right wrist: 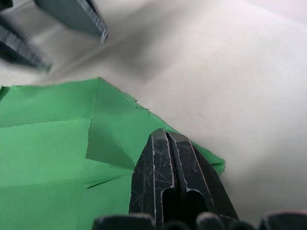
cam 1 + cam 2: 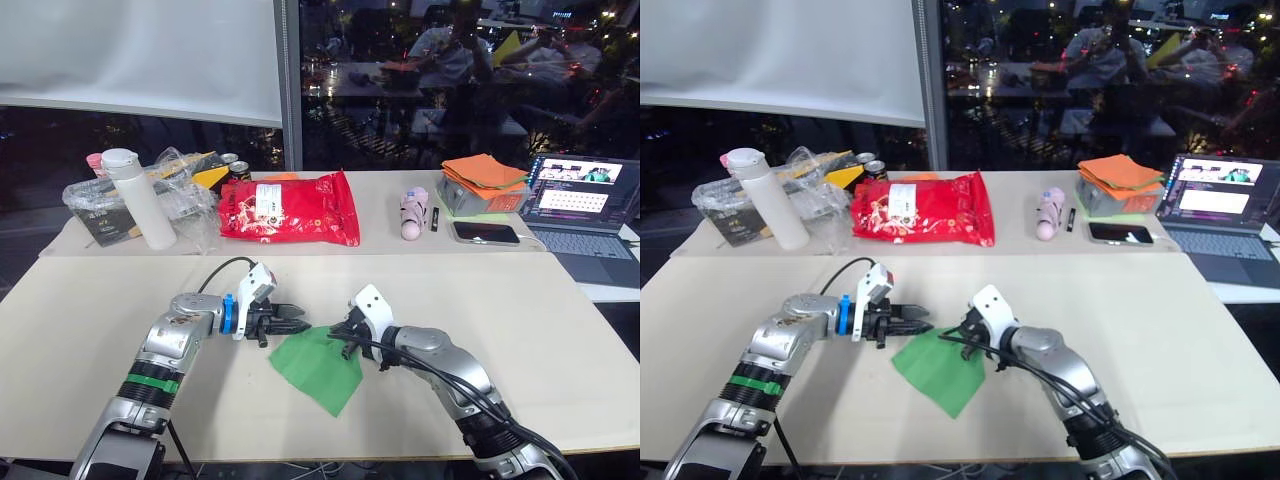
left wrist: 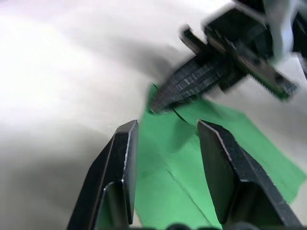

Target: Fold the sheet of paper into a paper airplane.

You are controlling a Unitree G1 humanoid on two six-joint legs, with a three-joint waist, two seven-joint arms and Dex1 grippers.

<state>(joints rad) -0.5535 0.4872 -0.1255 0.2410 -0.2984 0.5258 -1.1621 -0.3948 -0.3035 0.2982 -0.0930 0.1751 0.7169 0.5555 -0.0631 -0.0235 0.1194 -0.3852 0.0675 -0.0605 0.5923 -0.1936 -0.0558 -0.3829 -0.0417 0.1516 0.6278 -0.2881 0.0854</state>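
Observation:
The sheet of paper (image 2: 318, 369) is bright green and lies flat on the beige table (image 2: 100, 310) near its front edge, creased, with a small corner flap folded over (image 1: 108, 139). My left gripper (image 2: 296, 325) is open just left of the paper's far corner, its fingers (image 3: 125, 158) standing apart low over the paper's edge (image 3: 168, 163). From the right, my right gripper (image 2: 336, 334) is shut, and its tip (image 1: 165, 143) rests on the paper near the same corner. The two grippers point at each other, a short gap apart.
Along the table's back stand a white bottle (image 2: 138, 200), a clear plastic bag of items (image 2: 95, 205), a red glossy bag (image 2: 290, 210), a pink object (image 2: 413, 213), a phone (image 2: 486, 232), an orange cloth stack (image 2: 485, 172) and an open laptop (image 2: 585, 215).

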